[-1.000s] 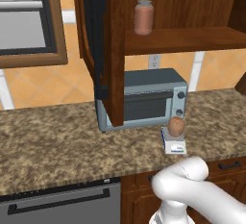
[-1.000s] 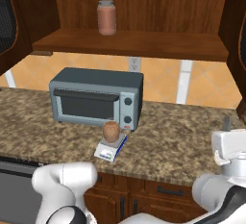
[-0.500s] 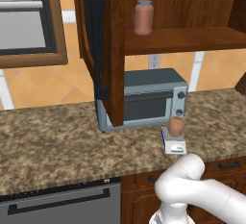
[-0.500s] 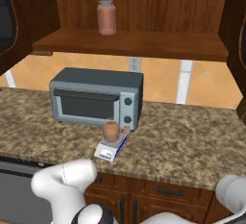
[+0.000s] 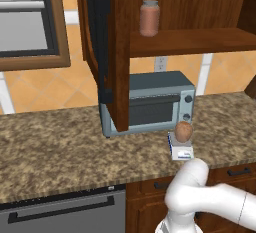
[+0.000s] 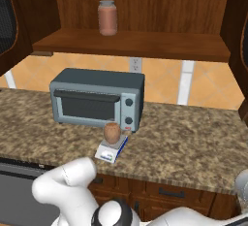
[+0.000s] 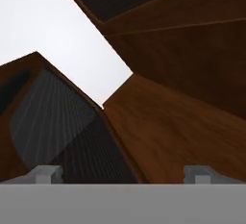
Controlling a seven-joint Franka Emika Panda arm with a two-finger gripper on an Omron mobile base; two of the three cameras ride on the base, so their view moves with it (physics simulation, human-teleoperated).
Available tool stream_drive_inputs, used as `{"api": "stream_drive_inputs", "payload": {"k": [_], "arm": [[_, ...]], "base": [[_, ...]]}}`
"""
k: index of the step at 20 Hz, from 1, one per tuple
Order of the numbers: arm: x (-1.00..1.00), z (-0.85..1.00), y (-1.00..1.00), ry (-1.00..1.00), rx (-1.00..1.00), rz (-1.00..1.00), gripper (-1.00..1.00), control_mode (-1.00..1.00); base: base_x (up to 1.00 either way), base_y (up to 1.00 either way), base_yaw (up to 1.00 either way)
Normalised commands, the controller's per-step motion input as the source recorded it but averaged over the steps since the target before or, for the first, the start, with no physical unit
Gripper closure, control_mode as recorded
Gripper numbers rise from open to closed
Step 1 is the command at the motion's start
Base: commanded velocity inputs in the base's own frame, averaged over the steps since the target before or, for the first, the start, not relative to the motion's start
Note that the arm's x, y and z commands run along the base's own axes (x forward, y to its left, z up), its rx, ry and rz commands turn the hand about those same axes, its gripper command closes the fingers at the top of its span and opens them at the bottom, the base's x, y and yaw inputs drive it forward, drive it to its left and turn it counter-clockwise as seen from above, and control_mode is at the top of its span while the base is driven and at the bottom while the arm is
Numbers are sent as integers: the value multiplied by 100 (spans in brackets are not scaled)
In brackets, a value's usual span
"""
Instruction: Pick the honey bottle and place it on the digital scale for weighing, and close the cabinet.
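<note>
With the bottle [image 5: 183,131] on the scale [image 5: 180,150], keep your gripper [image 7: 124,172] spread and push the cabinet [image 5: 115,52] door flat.

The cabinet [image 5: 120,52] runs past the top edge, its open door [image 5: 97,37] masking the toaster oven's [image 5: 150,102] left end. The honey bottle [image 6: 112,133] covers much of the digital scale [image 6: 110,152], whose display is too small to read. The window [image 5: 25,22] is cropped at left.
</note>
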Motion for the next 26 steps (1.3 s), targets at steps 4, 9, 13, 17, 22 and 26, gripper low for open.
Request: {"api": "stream_drive_inputs", "payload": {"k": [4, 9, 13, 17, 22, 26], "arm": [[0, 99, 30, -14, -21, 9, -100, -100], [-2, 59, 75, -6, -32, 10, -100, -100], [2, -15, 99, 27, -47, 3, -100, -100], [53, -4, 67, 51, -38, -3, -100, -100], [81, 0, 69, 51, -33, -12, -100, -100], [75, -26, 91, 18, -24, -23, -100, -100]], "base": [[0, 0, 0], [0, 0, 0], [0, 0, 0], [0, 0, 0], [0, 0, 0], [0, 0, 0]]}}
